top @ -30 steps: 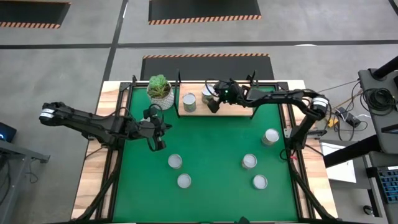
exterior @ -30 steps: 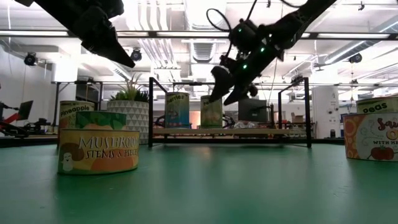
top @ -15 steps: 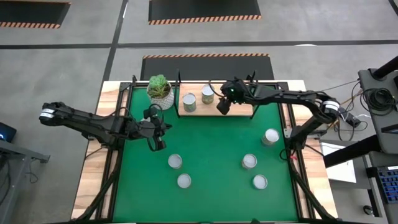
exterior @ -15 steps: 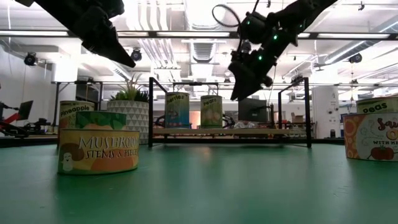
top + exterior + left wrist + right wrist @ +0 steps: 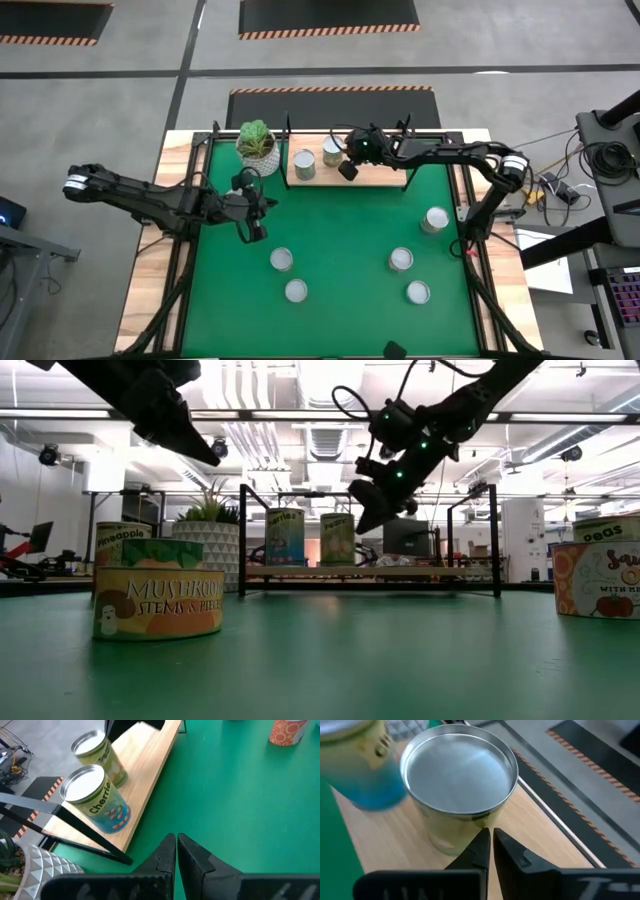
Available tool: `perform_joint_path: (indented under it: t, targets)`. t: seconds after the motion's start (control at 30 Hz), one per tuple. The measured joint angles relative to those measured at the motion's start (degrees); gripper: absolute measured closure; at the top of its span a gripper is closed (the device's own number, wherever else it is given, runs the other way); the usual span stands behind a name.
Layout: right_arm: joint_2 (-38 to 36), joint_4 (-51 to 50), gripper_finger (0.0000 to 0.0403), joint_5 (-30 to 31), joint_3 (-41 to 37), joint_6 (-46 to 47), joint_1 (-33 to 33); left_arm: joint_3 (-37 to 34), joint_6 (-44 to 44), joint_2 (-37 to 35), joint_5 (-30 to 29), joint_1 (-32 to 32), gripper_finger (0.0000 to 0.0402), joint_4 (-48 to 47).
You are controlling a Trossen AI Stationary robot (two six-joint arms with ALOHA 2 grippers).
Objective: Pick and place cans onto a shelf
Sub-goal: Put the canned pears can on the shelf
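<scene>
Two cans sit upright on the shelf (image 5: 375,175), a light wooden board with thin black corner posts at the far edge of the green mat (image 5: 340,230): the Cherries can (image 5: 304,164), blue-green label, shiny round top, and just beside it the yellow-green can (image 5: 333,153), same silver top. Six more cans are loose on the mat: two near the left-front (image 5: 282,260) (image 5: 296,291), one further back on the left, three on the right (image 5: 435,219) (image 5: 401,260) (image 5: 418,292); in the low view the closest reads Mushroom Stems & Pieces (image 5: 158,603). I see the right gripper (image 5: 347,170) above the shelf, just beside the yellow-green can, fingers pinched together with nothing between them; its wrist view shows that can's top right past the closed tips. The left gripper (image 5: 256,234) hangs over the mat left of centre, near the white plant pot (image 5: 260,150), fingers closed, empty. Versus a second ago: the right gripper was spread wide near the same can, now it's fully closed; half a second back it sat slightly further right over the board. The left arm and all the cans haven't moved.
</scene>
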Motion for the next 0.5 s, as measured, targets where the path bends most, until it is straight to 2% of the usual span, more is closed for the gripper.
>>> perform_joint_path:
  t: [0.17, 0.4, 0.5]
  targets:
    - [0.94, 4.96, 0.0391, -1.69, 0.02, -0.58, 0.02, -0.02, 0.02, 0.0, 0.0, 0.0, 0.0402, 0.69]
    - [1.1, 0.57, 0.0391, -1.19, 0.02, -1.37, -0.69, -0.02, 0.02, 0.0, 0.0, 0.0, 0.0402, 0.64]
    - [1.94, 2.16, 0.0391, -1.19, 0.02, -0.71, -1.03, -0.02, 0.02, 0.0, 0.01, 0.0, 0.0402, 0.65]
